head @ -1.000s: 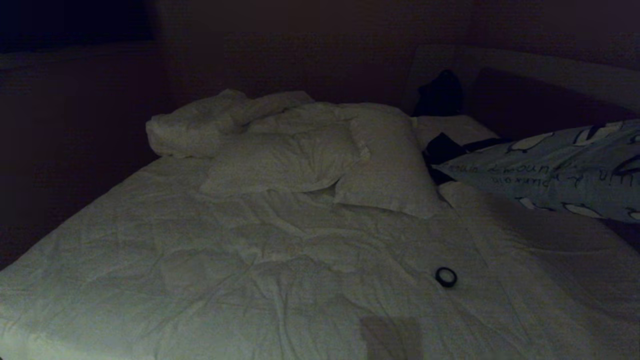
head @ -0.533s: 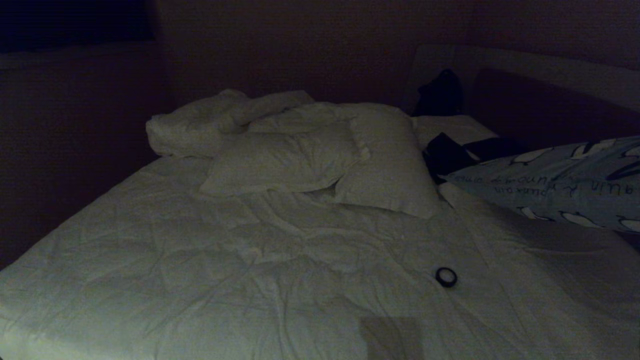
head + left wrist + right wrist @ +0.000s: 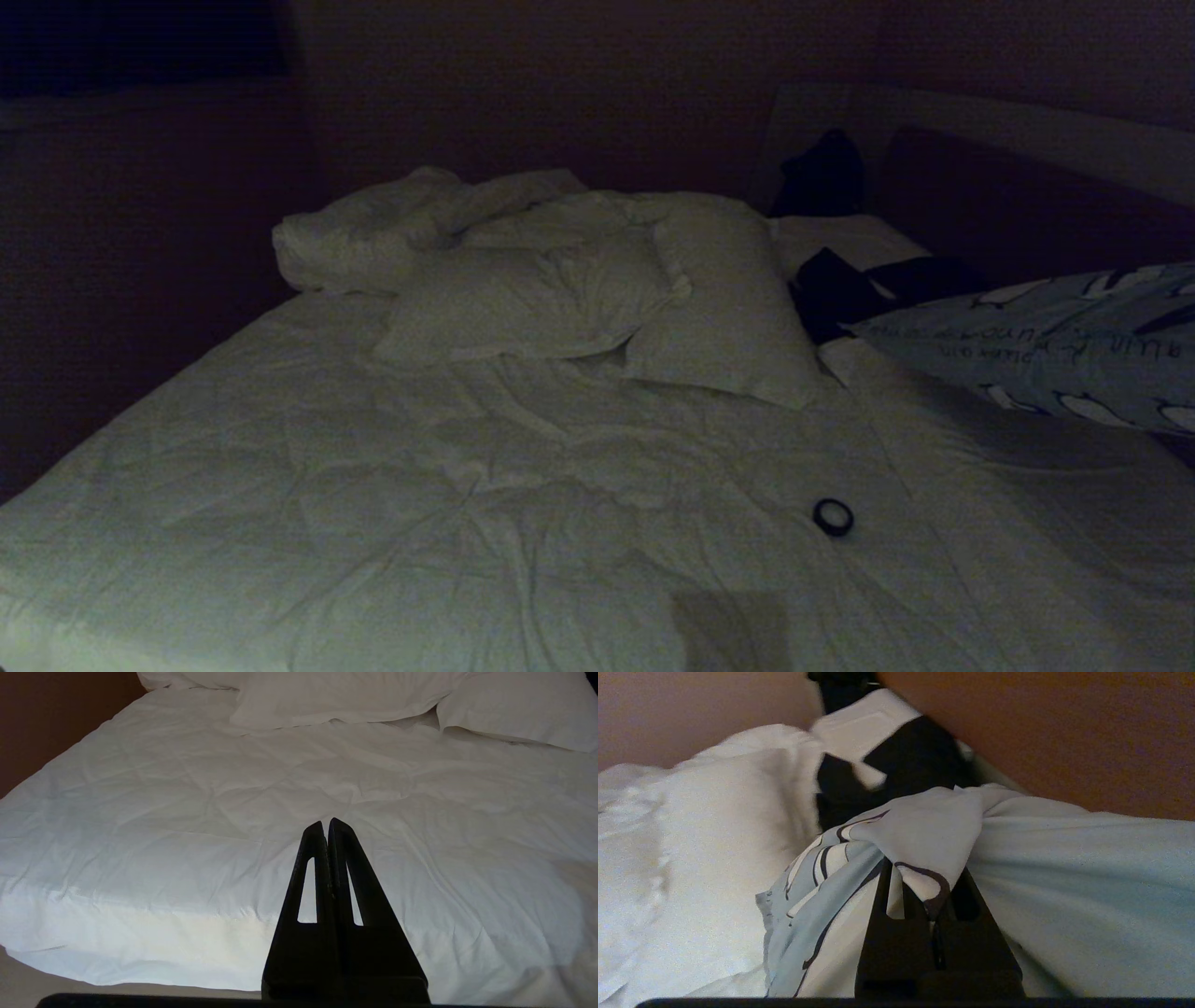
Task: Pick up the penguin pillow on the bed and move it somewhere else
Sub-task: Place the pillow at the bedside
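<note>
Blue-grey penguin pillow (image 3: 1055, 350) hangs lifted at the right side of the bed (image 3: 523, 485), its left corner near the plain white pillows (image 3: 597, 289). Right end effector (image 3: 931, 891) clamped tight w/ a bunch of the pillow's fabric pinched btwn its fingers. Left end effector (image 3: 327, 823) closed, empty, over the near duvet. Small black ring (image 3: 833, 516) lies on the duvet, right of centre.

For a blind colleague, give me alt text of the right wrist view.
The right gripper has its jaws shut on bunched fabric of the penguin pillow, held above the bed; dark items lie behind.
</note>
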### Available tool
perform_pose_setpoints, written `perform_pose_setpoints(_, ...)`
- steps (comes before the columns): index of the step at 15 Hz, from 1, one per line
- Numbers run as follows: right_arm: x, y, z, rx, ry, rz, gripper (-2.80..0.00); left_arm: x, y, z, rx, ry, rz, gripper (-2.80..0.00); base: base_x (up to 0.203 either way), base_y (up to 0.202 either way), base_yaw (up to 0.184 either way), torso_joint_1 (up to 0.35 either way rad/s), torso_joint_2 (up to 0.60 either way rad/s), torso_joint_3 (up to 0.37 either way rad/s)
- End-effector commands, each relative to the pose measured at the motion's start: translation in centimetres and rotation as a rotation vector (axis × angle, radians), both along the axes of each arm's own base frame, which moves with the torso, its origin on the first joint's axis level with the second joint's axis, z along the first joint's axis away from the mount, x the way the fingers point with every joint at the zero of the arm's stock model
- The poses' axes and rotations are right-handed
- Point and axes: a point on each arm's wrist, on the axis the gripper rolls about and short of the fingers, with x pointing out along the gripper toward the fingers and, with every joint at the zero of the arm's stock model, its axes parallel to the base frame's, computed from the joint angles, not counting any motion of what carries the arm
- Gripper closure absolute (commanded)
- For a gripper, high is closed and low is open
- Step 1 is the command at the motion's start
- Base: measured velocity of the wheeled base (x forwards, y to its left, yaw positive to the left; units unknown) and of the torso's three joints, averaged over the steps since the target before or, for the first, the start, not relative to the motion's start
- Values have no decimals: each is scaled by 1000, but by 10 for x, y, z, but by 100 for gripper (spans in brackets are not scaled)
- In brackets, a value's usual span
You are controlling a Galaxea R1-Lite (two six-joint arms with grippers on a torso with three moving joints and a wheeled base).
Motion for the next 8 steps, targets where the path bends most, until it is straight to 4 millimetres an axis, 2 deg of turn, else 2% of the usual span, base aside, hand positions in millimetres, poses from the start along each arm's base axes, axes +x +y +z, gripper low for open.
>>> perform_pose_setpoints(1,6,-11,-12,15,20,-23,0,0,0,0,0,1,0,0,0,0,0,0,0,0)
perform_pose_setpoints(4,15,-29,-29,35,49,-45,0,0,0,0,0,1,0,0,0,0,0,0,0,0)
perform_pose_setpoints(8,26,-38,-53,41,113,-46,0,0,0,0,0,1,0,0,0,0,0,0,0,0)
